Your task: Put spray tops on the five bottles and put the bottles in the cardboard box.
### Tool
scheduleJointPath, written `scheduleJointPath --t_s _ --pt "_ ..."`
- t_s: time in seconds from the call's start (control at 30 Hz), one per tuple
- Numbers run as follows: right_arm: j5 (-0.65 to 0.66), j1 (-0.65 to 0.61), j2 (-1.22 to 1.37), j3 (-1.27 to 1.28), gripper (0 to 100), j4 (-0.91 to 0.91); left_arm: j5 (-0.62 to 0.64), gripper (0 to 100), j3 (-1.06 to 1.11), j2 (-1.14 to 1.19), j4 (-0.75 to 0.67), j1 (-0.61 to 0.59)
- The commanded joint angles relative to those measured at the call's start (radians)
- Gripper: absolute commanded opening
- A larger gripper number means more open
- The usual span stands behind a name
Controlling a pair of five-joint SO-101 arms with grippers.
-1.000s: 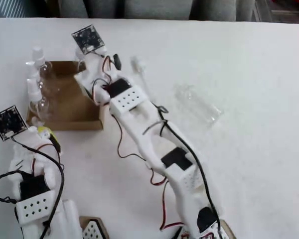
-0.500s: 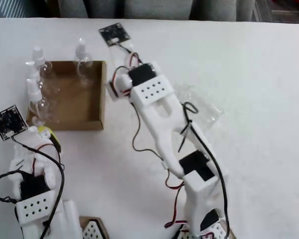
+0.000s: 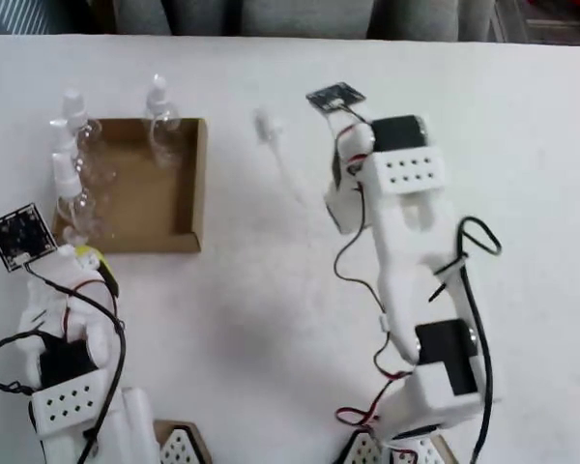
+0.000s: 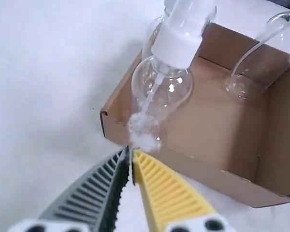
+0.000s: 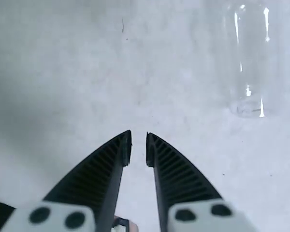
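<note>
The cardboard box [image 3: 135,208] sits at the table's left and holds several clear bottles with white spray tops, such as one at its far edge [image 3: 157,104] and one along its left wall [image 3: 68,174]. A loose spray top [image 3: 267,124] lies on the table to the right of the box. My right arm [image 3: 406,174] stands over the table's middle right. My right gripper [image 5: 137,145] is open by a narrow gap with nothing in it, near a topless clear bottle [image 5: 244,63] lying on the table. My left gripper [image 4: 131,155] is shut and empty, just outside the box's near wall [image 4: 217,176], close to a capped bottle [image 4: 162,84].
The white table has free room between the box and the right arm, and along the far side. Grey chairs stand beyond the table's far edge [image 3: 300,17].
My right arm has swung from the box's far right corner to the right, over the lying bottle. A capped bottle stays standing in the box where it was. The left arm has not moved.
</note>
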Motion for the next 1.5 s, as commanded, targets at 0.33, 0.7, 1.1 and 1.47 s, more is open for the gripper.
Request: scheduleJointPath --t_s 0.33,0.7,1.1,1.47 --pt "0.417 0.114 -0.016 0.112 20.0 -0.364 -0.021 2 -0.006 -0.005 -0.023 0.012" --pt "0.454 0.111 0.392 -0.324 26.8 -0.288 -0.021 2 0.005 -0.005 -0.029 0.012" --pt "0.554 0.148 0.814 -0.853 28.0 -0.088 -0.021 2 0.006 -0.005 -0.031 0.013" --pt "0.583 0.153 1.046 -1.188 9.5 0.035 -0.021 2 0.006 -0.005 -0.031 0.013"
